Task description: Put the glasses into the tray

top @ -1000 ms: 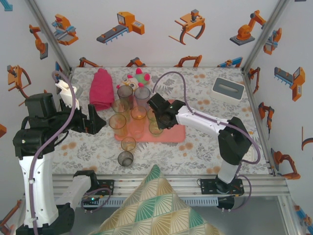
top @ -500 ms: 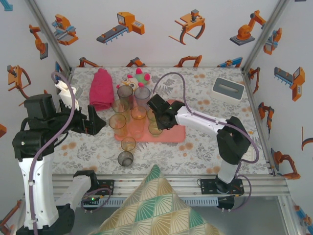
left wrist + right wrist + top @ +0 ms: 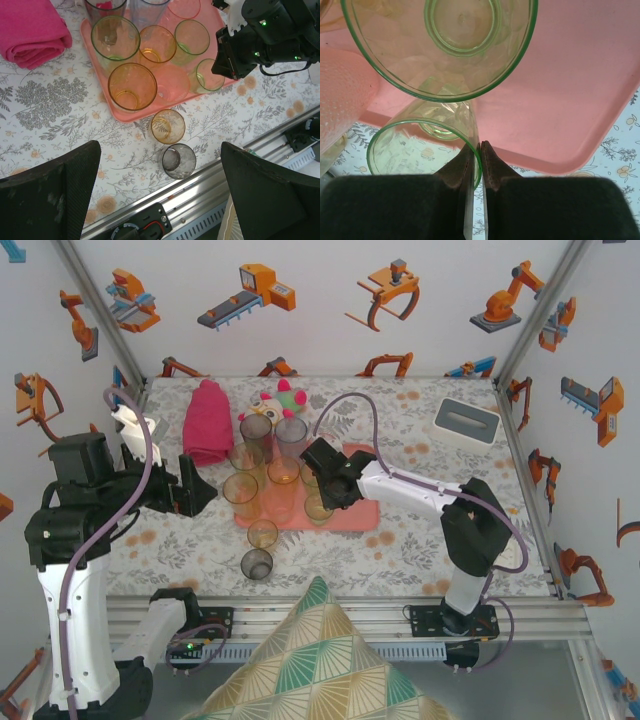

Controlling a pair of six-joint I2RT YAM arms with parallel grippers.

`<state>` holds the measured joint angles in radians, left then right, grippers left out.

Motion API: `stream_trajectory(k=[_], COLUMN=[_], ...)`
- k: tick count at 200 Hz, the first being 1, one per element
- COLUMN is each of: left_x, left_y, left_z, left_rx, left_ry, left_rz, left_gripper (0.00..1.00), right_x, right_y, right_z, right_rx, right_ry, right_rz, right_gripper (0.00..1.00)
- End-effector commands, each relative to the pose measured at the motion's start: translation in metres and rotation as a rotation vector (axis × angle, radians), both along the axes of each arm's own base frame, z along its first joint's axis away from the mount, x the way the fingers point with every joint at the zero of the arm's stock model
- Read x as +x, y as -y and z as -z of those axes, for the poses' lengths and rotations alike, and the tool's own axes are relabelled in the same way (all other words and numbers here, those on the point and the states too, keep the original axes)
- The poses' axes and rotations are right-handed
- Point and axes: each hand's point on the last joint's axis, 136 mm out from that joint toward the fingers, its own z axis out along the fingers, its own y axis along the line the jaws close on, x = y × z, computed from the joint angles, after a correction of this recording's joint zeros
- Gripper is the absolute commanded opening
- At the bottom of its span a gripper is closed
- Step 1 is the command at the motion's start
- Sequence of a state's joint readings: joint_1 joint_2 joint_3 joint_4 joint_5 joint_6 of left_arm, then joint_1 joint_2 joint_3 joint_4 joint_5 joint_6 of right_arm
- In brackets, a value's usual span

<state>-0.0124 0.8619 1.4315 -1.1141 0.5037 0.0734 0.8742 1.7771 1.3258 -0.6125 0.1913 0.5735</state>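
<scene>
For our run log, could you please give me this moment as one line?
right hand: shut on short green glass at tray edge | left hand: open, empty | off tray: amber glass, grey glass

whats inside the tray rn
Close-packed glasses, amber, green, pink and grey, stand in the tray. The right end effector pinches the wall of a small green glass at the tray's edge. That arm hides part of the tray's right side.

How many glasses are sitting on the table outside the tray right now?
2. A short amber glass just off the tray's near rim, and a grey glass beside it, closer to the table edge. The right arm could hide another.
</scene>
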Motion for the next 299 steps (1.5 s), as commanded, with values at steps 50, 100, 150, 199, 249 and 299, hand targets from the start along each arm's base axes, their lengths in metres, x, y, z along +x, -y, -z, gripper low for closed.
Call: stream_trajectory(k=[50, 100, 150, 199, 249, 299], left_x=[-0.001, -0.002, -0.002, -0.001, 0.0, 0.001], left_y=[0.004, 0.004, 0.004, 0.004, 0.004, 0.003], left_z=[-0.005, -0.007, -0.006, -0.008, -0.008, -0.009], left_rx=[-0.029, -0.032, -0.033, -0.033, -0.036, -0.032], left_ry=[0.011, 0.016, 0.015, 0.016, 0.014, 0.017], left_rz=[0.012, 0.012, 0.01, 0.012, 0.012, 0.01], left_gripper=[0.97, 0.97, 0.97, 0.97, 0.97, 0.97], right_x=[-0.004, -0.004, -0.005, -0.005, -0.007, -0.011], right_y=[-0.006, -0.009, -0.009, -0.006, 0.0, 0.01], right_z=[0.001, 0.004, 0.001, -0.012, -0.025, -0.036], right_rx=[0.016, 0.023, 0.026, 0.041, 0.025, 0.021], right_ry=[-0.005, -0.015, -0.009, 0.018, 0.032, 0.046], right_rz=[0.003, -0.01, -0.009, -0.013, -0.025, -0.017], right_gripper=[0.15, 0.19, 0.26, 0.32, 0.34, 0.35])
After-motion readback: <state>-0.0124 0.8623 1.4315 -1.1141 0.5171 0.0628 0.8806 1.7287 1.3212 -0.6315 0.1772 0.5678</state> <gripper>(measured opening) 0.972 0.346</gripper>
